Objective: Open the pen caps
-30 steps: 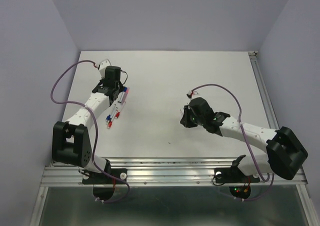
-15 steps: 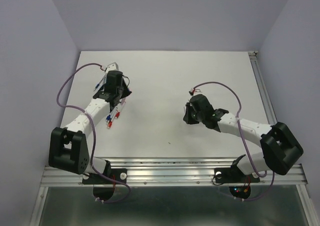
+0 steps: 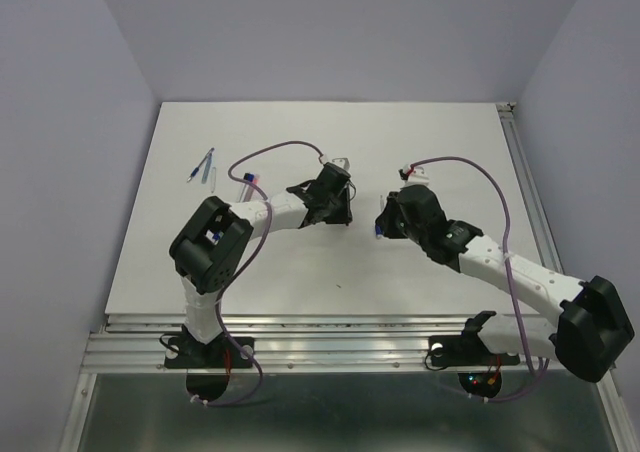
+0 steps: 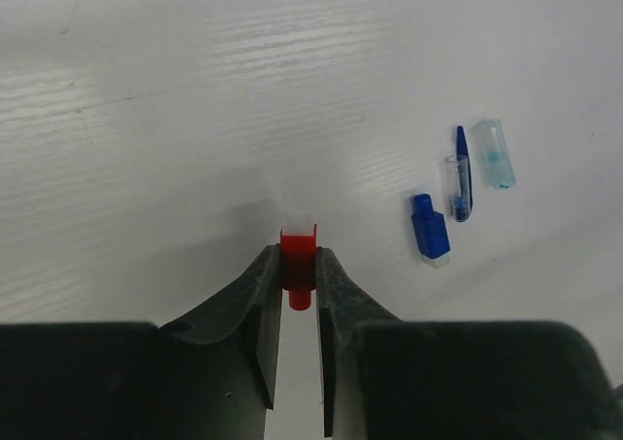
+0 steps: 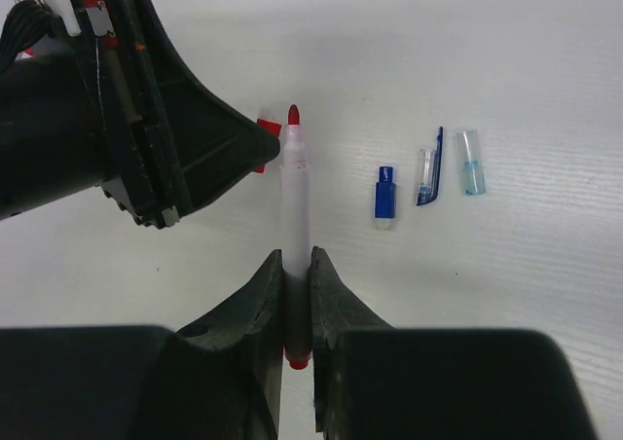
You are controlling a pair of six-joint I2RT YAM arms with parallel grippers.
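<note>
From the top view, both arms had met over the middle of the counter [image 3: 300, 262], the left tool [image 3: 335, 205] and right tool [image 3: 386, 224] near each other. A couple of thin pens [image 3: 203, 167] lay well off toward the far left, too small to tell whether they were capped. In the left wrist view, the left tool [image 4: 298, 276] was clamped on the red cap [image 4: 298, 255], which sat clear of any pen. Three more caps lay loose on the counter to its right: a dark blue cap [image 4: 428, 228], a clear cap [image 4: 456, 182] with a blue clip, and a light blue cap [image 4: 494, 153]. In the right wrist view, the right tool [image 5: 295, 275] was squeezed on the red pen [image 5: 294, 192], whose red tip stood bare and pointed toward the left tool. So this pen looked opened, with four caps off in total. What was left was probably just setting the red cap and pen down, plus whatever those far pens needed.
</note>
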